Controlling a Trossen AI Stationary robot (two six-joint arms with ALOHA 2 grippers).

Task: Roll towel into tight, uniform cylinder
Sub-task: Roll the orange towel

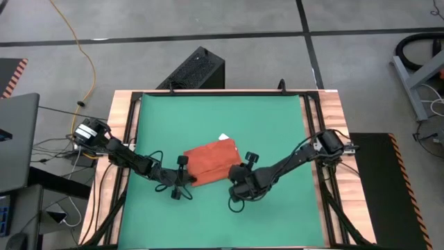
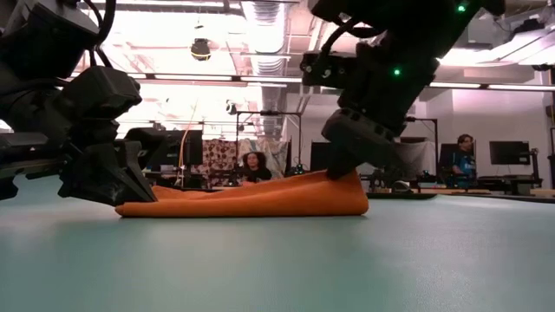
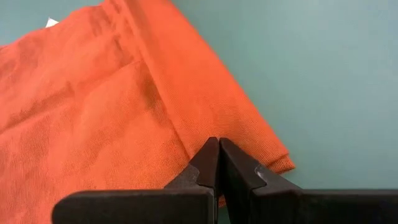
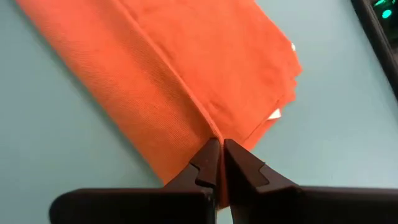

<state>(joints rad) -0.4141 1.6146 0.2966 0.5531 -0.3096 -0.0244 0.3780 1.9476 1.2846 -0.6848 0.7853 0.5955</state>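
The orange-red towel [image 1: 211, 160] lies folded in several layers on the green table top [image 1: 222, 114], with its white tag [image 1: 223, 137] at the far edge. My left gripper [image 1: 190, 182] is shut at the towel's near left corner. My right gripper [image 1: 231, 178] is nearly shut at its near right corner. In the low view the towel [image 2: 243, 201] lies flat except for its right end [image 2: 347, 186], which is raised under my right gripper [image 2: 342, 169]. My left gripper [image 2: 130, 195] is low at the other end. My left gripper has its shut fingertips [image 3: 208, 155] on the towel's near edge beside a folded band [image 3: 186, 134], coming slanted down from the far left. Its own fingers hide how much cloth is between them. The cloth there lies flat on the table. My right gripper pinches a raised ridge of cloth [image 4: 208, 127] between its two fingers at the towel's near right edge. It comes slanted down from the near right. The pinched corner [image 2: 351, 184] is lifted a little; the rest of the towel lies on the table.
Wooden rails [image 1: 123, 139] frame the green mat on both sides. A black box [image 1: 198, 69] stands just beyond the far edge. Cables and a laptop [image 1: 17, 139] lie off the table's left. People [image 2: 253, 165] sit in the room behind.
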